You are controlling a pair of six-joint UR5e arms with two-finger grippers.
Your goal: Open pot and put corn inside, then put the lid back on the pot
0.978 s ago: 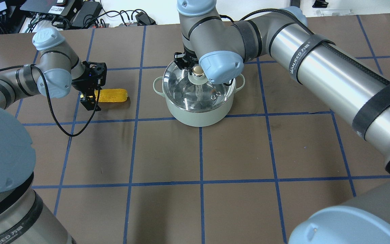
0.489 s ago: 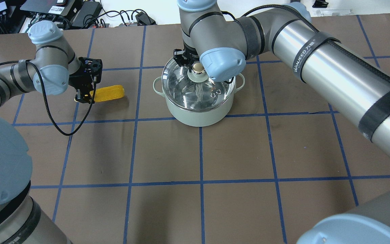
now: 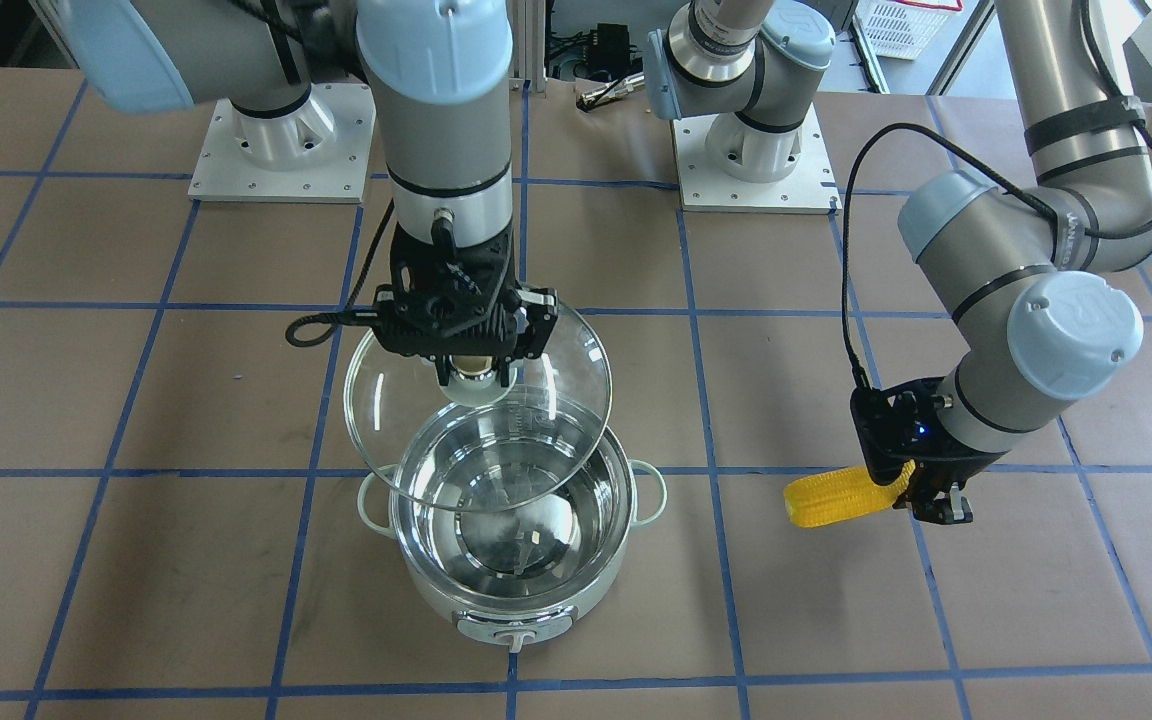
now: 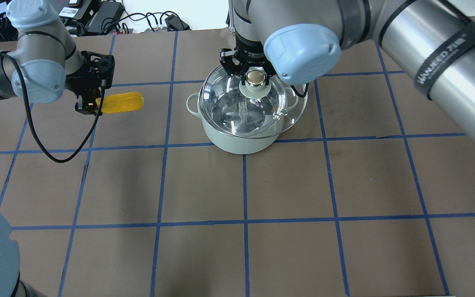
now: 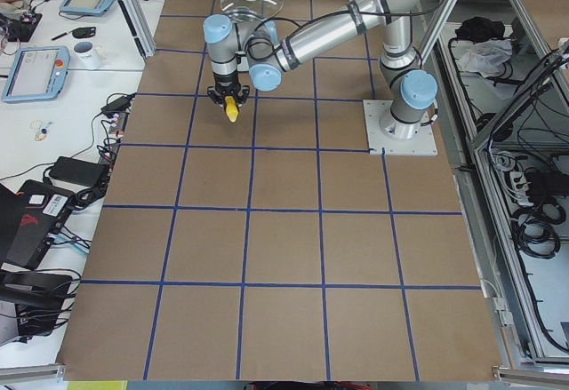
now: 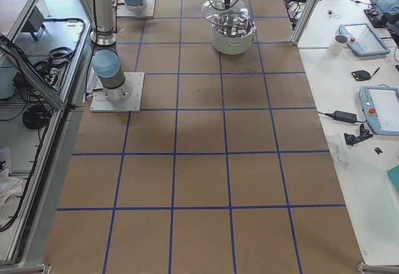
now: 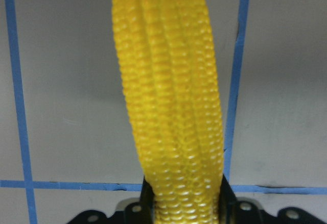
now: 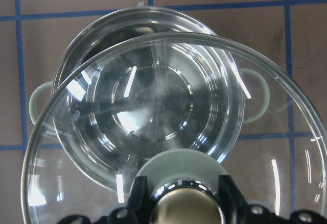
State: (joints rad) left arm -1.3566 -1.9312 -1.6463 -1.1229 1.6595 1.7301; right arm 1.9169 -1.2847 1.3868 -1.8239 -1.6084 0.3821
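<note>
My right gripper (image 4: 255, 77) clamps the lid (image 4: 258, 109), raised just over the pot (image 4: 241, 142); my left gripper (image 4: 92, 106) grips the corn (image 4: 123, 102), airborne left of the pot, tip pointing toward it.

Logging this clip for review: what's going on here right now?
The right gripper holds the lid by its knob, above the open pot. The left gripper grips the corn by one end, off to the pot's side. The pot looks empty; the corn is not yet inside.
</note>
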